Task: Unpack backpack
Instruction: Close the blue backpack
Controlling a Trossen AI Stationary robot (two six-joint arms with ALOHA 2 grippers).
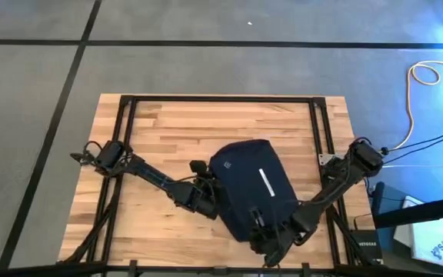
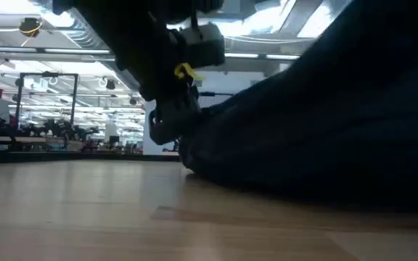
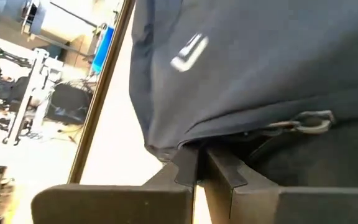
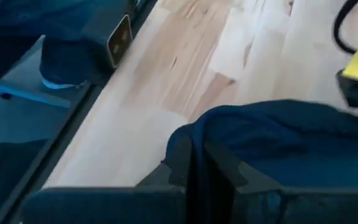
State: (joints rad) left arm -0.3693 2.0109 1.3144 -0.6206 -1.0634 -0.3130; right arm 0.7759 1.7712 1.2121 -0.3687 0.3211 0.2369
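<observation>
While the navy backpack (image 1: 251,191) lies at counter (image 1: 168,123) centre, left claw (image 3: 199,163) pinches its 9 o'clock edge; right claw (image 4: 197,163) clamps fabric at 6 o'clock.

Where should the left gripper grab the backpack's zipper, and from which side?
Take the metal zipper pull lying along the seam on the backpack; it sticks out as a loop. Come from the table's left, where the left gripper sits pinched at that seam. The right gripper looks clamped on fabric.
</observation>
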